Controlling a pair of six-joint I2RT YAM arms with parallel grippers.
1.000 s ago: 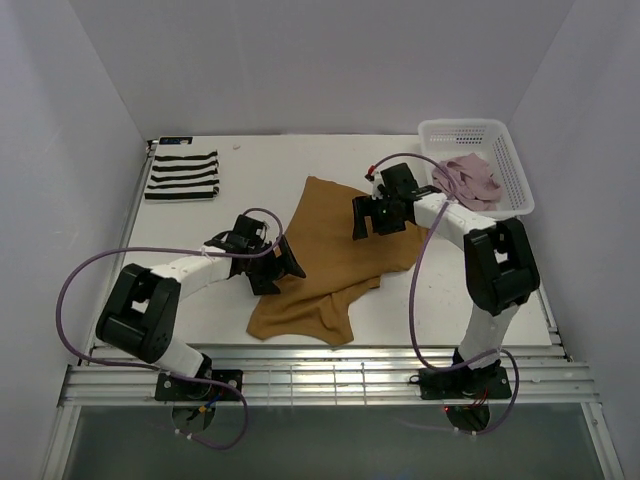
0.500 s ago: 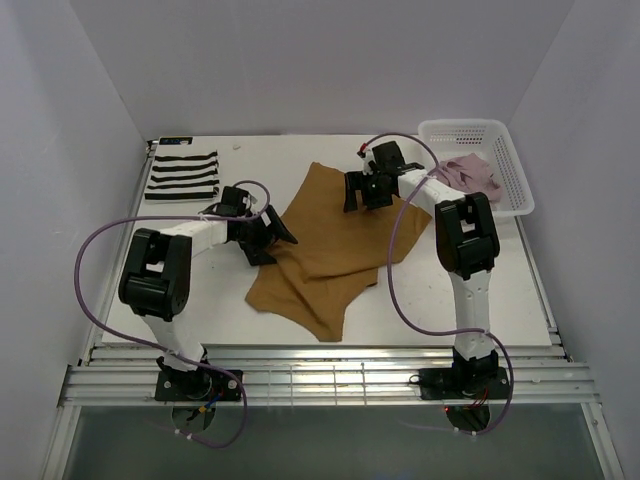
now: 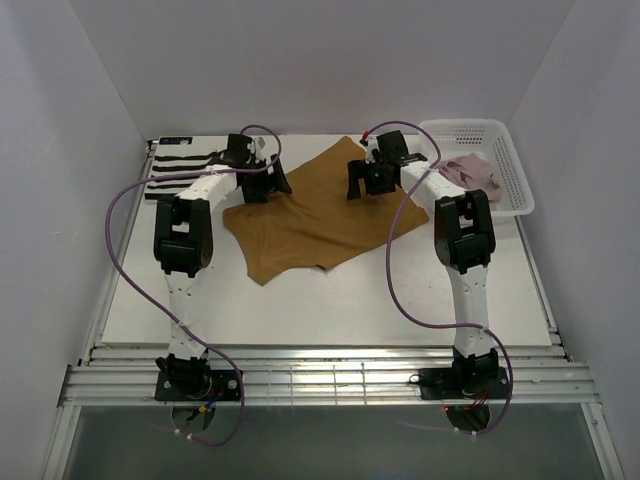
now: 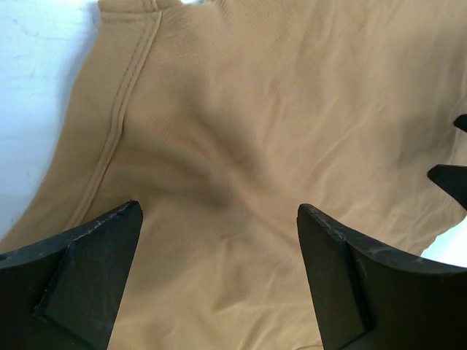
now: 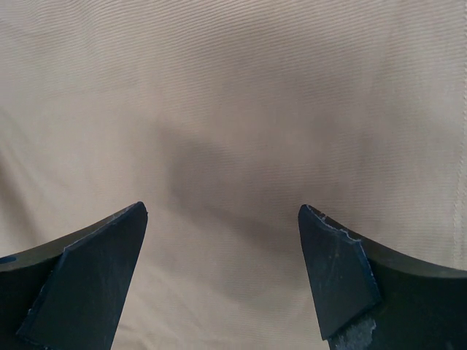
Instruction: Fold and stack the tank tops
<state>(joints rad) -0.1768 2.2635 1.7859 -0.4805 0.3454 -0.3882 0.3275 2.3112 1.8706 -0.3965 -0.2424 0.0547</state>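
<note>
The tan-brown tank top (image 3: 300, 220) lies spread across the middle and back of the table. My left gripper (image 3: 268, 188) stands open over its back left part, and my right gripper (image 3: 365, 188) stands open over its back right part. In the left wrist view the tan cloth (image 4: 241, 124) with a seamed edge fills the space under my open left gripper (image 4: 219, 219). Smooth tan cloth (image 5: 233, 95) lies below my open right gripper (image 5: 222, 219). Nothing is between either pair of jaws. The striped tank top (image 3: 178, 172) lies folded at the back left. The pink tank top (image 3: 470, 175) lies crumpled in the basket.
The white mesh basket (image 3: 505, 140) stands at the back right corner. White walls close in the table on three sides. Purple cables loop from both arms. Part of the right gripper shows at the right edge of the left wrist view.
Both arms have stretched toward the back of the table. The tan top has shifted back with them and now lies flatter and wider. The striped and pink tops have not moved.
</note>
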